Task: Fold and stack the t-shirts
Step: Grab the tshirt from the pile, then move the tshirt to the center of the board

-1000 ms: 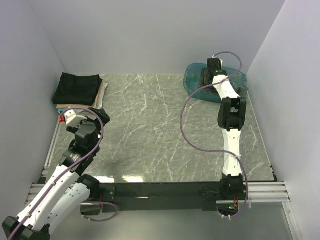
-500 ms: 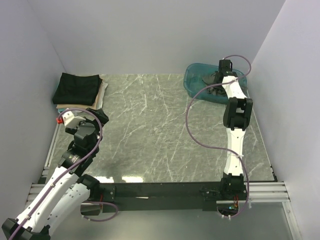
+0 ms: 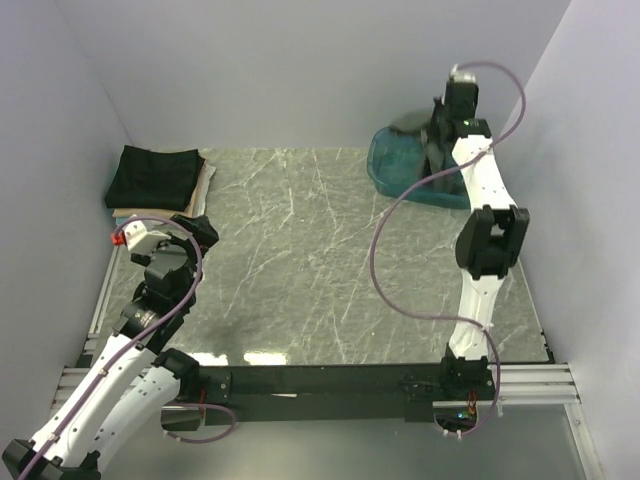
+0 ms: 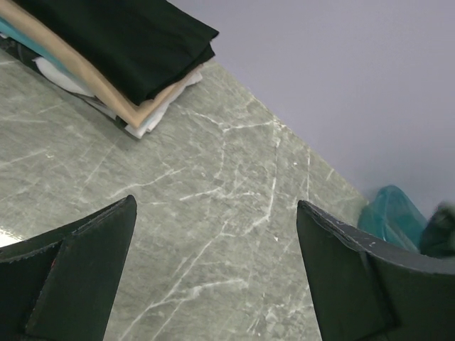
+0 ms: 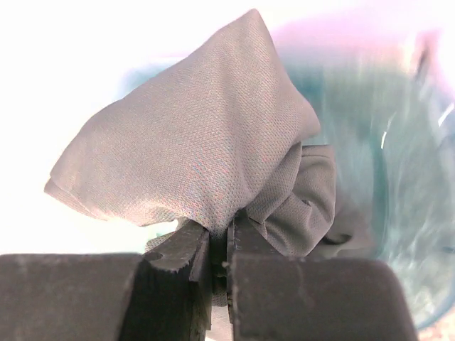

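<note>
Crumpled charcoal-grey cloth t-shirt (image 5: 199, 142) hanging bunched just above the translucent teal plastic tub (image 3: 395, 168), a fold of it clamped between the closed jaws of the right gripper (image 5: 220, 238); spreading, folding and stacking it all appear to be left. Well apart from the tub, at the opposite end of the grey-green marble table (image 3: 300, 260), a neat pile of folded black, tan and cream t-shirts (image 4: 121, 57) suggests most of the work is done. The left gripper (image 4: 217, 206) hovers beside that pile, far from the tub, jaws wide and holding nothing.
</note>
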`<state>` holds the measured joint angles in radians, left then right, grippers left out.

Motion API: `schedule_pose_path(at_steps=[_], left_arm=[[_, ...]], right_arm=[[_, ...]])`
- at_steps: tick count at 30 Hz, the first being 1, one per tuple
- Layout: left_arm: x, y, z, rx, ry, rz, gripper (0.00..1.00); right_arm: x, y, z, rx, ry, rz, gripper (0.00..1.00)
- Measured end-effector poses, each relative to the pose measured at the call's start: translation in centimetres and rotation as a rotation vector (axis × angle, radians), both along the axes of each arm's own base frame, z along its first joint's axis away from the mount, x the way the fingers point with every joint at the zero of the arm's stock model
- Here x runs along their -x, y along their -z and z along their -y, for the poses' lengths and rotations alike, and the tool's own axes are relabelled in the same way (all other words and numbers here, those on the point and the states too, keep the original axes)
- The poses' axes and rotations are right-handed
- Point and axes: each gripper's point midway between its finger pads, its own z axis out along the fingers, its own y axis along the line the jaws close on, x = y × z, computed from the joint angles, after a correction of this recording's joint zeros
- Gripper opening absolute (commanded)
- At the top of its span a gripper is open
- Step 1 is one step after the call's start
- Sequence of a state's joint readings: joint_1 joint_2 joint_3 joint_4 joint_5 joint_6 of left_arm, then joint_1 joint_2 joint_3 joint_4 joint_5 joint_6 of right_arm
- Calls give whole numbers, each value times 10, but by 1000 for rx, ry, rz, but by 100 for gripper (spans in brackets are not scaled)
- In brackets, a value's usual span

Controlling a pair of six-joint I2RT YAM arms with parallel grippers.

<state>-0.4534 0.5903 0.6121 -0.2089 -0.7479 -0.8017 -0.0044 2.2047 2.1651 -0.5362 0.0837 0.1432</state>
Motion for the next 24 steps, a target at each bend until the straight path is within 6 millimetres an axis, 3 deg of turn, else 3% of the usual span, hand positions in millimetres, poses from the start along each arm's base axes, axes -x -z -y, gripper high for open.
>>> schedule_pose_path(at_steps=[4, 7, 10, 12, 15, 18, 19, 21, 22, 24], left_arm=[[1, -2, 5, 10, 33, 7, 100], [1, -4, 9, 19, 55, 13, 100], [2, -4, 12, 29, 70, 14, 99], [3, -4, 13, 40, 76, 11, 99], [7, -3, 14, 66, 82, 6, 99], [11, -2, 14, 97, 83, 4, 99], [13, -2, 13, 110, 82, 4, 99], [15, 0, 13, 127, 80, -2, 100], [15, 2, 14, 135, 79, -8, 99], [15, 6, 16, 144, 85, -27, 100]], right_arm=[[26, -141, -60, 39, -89, 291, 3], [73, -232, -124, 38, -210, 481, 5], [123, -279, -176, 6, -336, 593, 7], [154, -289, -200, -26, -421, 614, 8], [183, -278, -216, -93, -513, 591, 14], [200, -234, -226, -154, -580, 496, 43], [204, -212, -229, -173, -592, 459, 61], [215, -153, -234, -196, -595, 339, 77], [220, -122, -233, -195, -586, 271, 82], [232, -63, -230, -190, -553, 133, 84]])
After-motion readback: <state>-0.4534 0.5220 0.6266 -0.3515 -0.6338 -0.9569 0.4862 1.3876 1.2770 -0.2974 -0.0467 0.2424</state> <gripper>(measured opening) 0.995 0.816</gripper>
